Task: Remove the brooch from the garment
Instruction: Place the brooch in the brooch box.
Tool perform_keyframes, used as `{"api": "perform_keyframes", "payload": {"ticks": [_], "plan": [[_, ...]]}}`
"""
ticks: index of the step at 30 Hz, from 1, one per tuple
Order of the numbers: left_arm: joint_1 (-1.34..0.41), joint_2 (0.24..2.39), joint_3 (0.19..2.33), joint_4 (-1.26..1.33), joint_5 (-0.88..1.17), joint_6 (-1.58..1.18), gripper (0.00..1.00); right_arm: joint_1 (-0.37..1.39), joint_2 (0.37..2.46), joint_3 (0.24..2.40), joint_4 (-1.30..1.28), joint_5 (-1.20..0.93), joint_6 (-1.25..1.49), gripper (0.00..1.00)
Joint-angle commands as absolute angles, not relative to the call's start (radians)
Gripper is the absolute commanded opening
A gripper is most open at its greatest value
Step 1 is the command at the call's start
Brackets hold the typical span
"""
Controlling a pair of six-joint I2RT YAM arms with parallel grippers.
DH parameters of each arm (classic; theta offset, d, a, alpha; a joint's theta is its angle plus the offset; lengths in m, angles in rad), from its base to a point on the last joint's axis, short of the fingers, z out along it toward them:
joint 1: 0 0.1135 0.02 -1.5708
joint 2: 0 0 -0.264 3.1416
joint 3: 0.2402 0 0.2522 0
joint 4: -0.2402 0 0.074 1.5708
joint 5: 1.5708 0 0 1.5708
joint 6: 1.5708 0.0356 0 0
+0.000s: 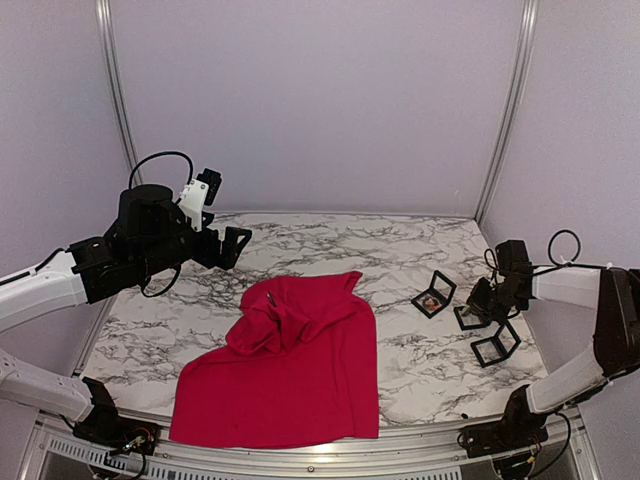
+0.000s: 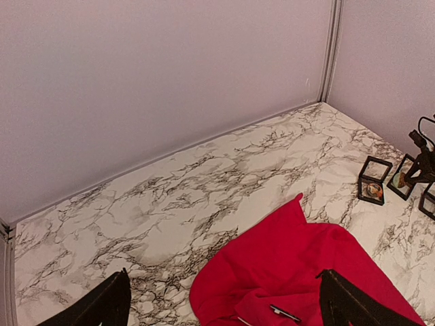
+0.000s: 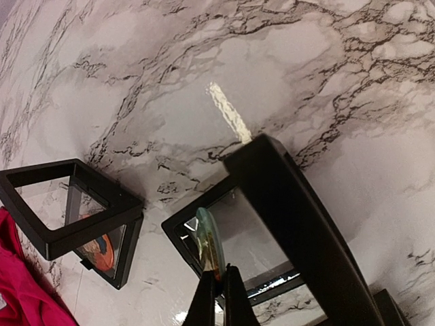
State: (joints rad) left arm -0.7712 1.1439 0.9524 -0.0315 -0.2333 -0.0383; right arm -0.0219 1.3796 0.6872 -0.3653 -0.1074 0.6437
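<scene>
Closest in, at my right wrist, my right pincer has its two tips pressed together. They pinch the lower edge of a thin oval brooch, greenish with an orange rim, which stands edge-on above them. Under it lies a square black display frame with a clear window, resting on the white marble-patterned table. The brooch is over that window, though whether it touches the window I cannot tell. Just to the left sits a second black frame box, tilted, with a small orange piece inside. From above, a third black frame stands nearer my base. All three are grouped at the table's right side.

My left pincer hangs in the air over the far left part of the table, spread wide and holding nothing. Its dark fingers show at the bottom of that wrist's view.

A plain bright red short-sleeved T-shirt lies on the near middle of the table. It is spread flat toward the near edge and bunched into folds at its far end, apart from the frames to its right and from both pincers. Among those folds is a small dark bar-shaped thing, too small for me to tell what it is.
</scene>
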Motion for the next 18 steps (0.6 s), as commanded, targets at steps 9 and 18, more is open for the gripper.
{"api": "perform_keyframes", "payload": {"ticks": [9,18], "plan": [[-0.764,1.145,0.946,-0.052,-0.22,-0.041,0.99,-0.029,1.386,0.701,-0.398,-0.093,0.637,0.07],[-0.764,1.147,0.949,-0.052,-0.216,-0.043,0.99,-0.029,1.37,0.709,-0.435,-0.083,0.619,0.21]]}}
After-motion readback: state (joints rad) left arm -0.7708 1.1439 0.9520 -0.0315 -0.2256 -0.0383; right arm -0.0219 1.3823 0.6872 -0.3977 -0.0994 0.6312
